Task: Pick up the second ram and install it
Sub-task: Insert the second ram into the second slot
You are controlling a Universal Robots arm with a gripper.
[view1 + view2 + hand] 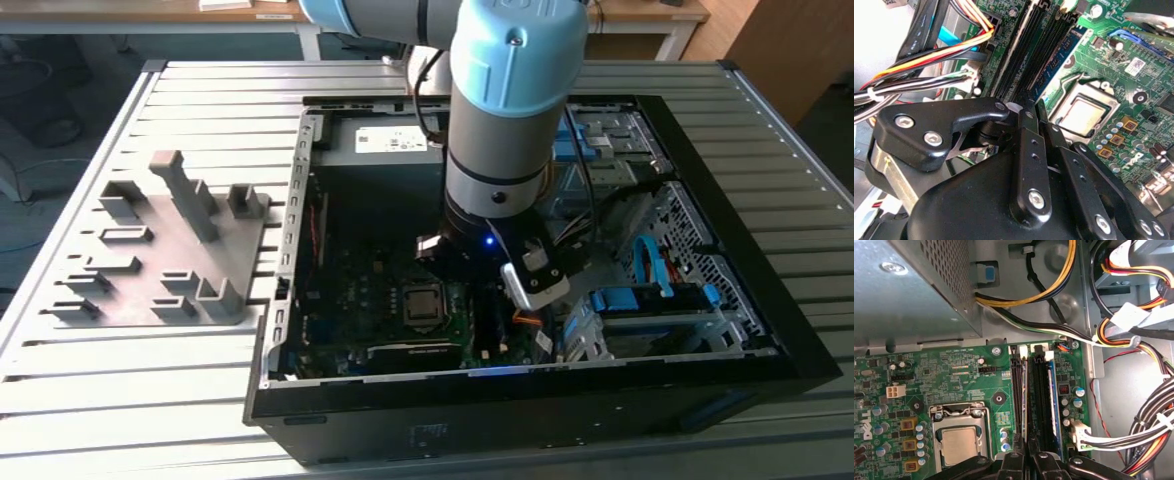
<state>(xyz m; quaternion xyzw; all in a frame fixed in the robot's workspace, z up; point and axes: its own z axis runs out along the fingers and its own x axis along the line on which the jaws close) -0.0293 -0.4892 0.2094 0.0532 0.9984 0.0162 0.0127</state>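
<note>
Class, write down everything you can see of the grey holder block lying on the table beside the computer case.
The grey holder block is a matt, plastic-looking base plate carrying several raised slotted blocks and one tall, slightly leaning post. It lies flat on the slatted metal table, at the exterior view's left of the open computer case, close beside its wall. Nothing else touches it.

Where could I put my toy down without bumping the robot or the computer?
The slatted table is bare in front of the grey holder block, and also along the exterior view's right of the computer case. Inside the case it is crowded: the arm and gripper sit over the memory slots, with cables bunched beside them.
</note>
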